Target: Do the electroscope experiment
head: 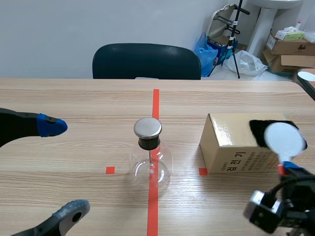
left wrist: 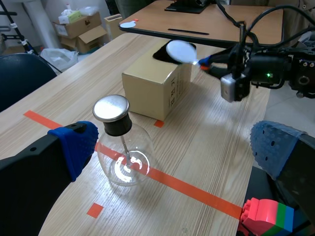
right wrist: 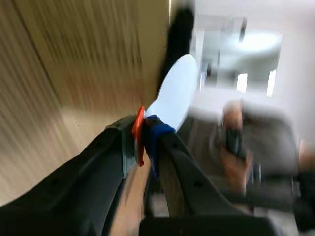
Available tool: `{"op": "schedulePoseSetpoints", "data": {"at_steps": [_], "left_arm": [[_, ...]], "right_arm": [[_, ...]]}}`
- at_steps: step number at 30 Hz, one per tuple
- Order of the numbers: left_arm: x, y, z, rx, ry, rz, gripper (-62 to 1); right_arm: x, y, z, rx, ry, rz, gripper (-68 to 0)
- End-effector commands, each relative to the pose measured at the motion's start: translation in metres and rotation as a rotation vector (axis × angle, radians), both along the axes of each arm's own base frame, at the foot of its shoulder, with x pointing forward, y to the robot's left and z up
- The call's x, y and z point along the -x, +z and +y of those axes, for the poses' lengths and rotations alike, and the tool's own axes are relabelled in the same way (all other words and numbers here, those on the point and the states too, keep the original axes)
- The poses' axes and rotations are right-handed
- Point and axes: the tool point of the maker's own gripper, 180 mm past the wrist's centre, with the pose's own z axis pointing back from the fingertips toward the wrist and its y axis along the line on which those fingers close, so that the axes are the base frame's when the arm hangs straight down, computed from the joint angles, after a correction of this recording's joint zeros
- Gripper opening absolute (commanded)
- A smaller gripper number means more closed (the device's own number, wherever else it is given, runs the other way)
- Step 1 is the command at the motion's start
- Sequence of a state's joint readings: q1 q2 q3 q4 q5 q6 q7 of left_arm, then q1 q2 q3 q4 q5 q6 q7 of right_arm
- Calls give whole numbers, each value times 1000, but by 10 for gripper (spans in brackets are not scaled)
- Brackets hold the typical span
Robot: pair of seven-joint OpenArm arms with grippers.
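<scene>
**On the desk: flask at centre, box beside it**

At desk [head: 59, 98] centre we log the electroscope flask [head: 150, 160], clear glass with a metal cap, upright on the red tape line [head: 156, 103]. Left hand [head: 61, 169] is released, with its fingers wide apart. The flask sits ahead of it, not touched. Right hand [head: 289, 169] is clenched on the handle of a white disc [head: 283, 137]. The disc is raised by the top of a cardboard box [head: 236, 150], next to a black fuzzy cloth lying there. That box sits between the right hand and the flask. Around we note a dark chair [head: 146, 61] across the desk, cartons [head: 290, 46] on the floor beyond, and a coloured brick block [left wrist: 268, 221] close under the left hand.
</scene>
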State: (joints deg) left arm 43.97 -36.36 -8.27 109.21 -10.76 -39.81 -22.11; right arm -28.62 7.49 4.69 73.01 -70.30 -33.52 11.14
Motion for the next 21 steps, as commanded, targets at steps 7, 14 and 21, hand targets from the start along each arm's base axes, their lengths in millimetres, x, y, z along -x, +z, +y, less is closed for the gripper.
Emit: {"op": "schedulePoseSetpoints", "data": {"at_steps": [7, 14, 21], "left_arm": [[0, 5, -2, 28, 1, -3, 14], [0, 5, -2, 28, 1, -3, 14], [0, 5, -2, 28, 1, -3, 14]], "right_arm": [[1, 7, 1, 17, 42, -15, -665], [4, -1, 17, 1, 135, 29, -665], [4, -1, 30, -7, 200, 28, -665]]}}
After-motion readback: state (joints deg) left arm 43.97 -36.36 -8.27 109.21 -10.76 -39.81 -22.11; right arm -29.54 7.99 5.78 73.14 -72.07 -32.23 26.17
